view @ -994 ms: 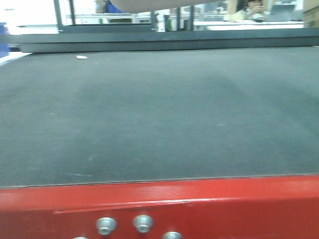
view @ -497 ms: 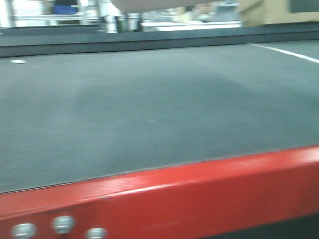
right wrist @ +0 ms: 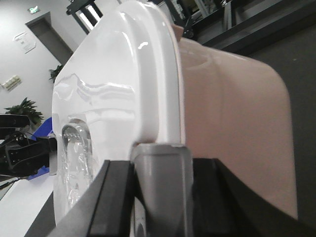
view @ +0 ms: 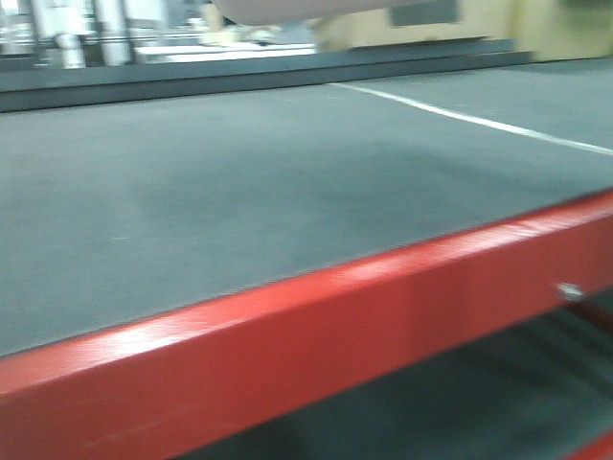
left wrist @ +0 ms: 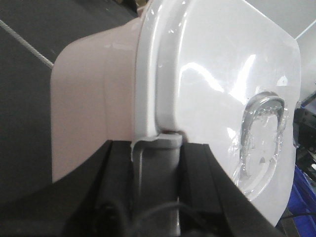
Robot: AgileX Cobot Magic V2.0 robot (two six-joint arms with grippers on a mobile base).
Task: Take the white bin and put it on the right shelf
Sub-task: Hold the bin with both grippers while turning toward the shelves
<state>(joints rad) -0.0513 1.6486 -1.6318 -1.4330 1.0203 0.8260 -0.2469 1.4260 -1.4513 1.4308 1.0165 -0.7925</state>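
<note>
My left end effector [left wrist: 158,148] is clamped on the rim of the white bin [left wrist: 217,74] at one end. My right end effector [right wrist: 160,153] pinches the opposite rim, which I judge shares the load between both arms. From each wrist the bin stretches straight ahead, lid on one side of the grip and body on the other. Further out, the front view shows it riding above the red-framed worktop [view: 287,326] and its dark mat [view: 239,182]. No steel shelf is in sight.

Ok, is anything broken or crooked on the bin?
Nothing stands out. The bin looks whole, with no cracks or spills showing. Its lid sits closed on top, and the left gripper and right gripper both hold it.
</note>
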